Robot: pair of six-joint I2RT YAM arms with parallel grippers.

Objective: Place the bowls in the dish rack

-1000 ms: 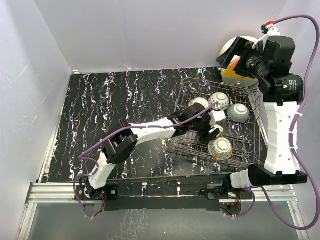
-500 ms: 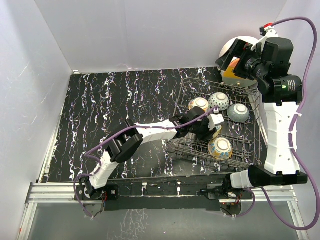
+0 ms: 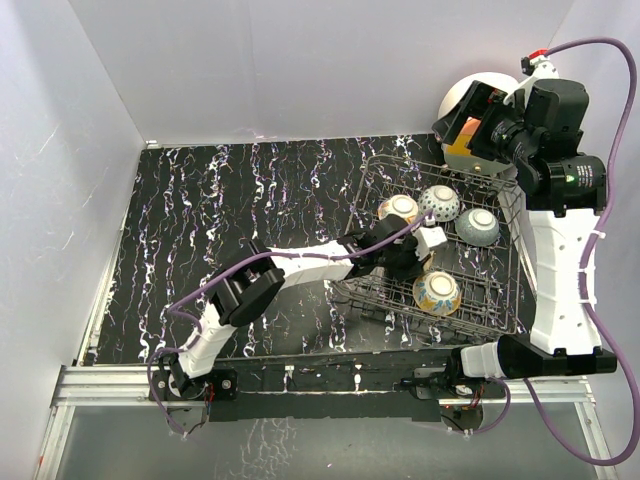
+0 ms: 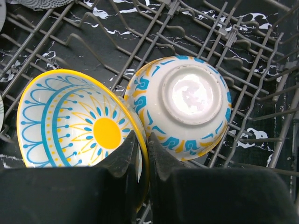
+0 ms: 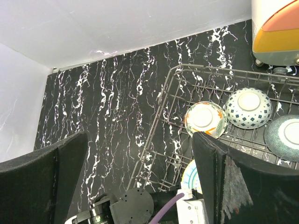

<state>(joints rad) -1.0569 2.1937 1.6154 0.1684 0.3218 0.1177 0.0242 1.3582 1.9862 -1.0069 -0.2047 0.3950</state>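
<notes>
Inside dish rack, left claw pinches yellow bowl beside upturned bowl; right claw wide, aloft.

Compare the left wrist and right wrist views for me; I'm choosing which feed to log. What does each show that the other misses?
Left wrist only: the left gripper pinching the rim of a yellow-rimmed ceramic bowl with a blue-and-yellow sun pattern, beside an upturned blue-and-yellow ceramic bowl with a white foot ring. Right wrist only: the open, empty right gripper, a round white-and-orange appliance, and three upturned bowls: orange floral, blue-dotted white, grey. Both: the dark wire dish rack on the black marbled tabletop.
</notes>
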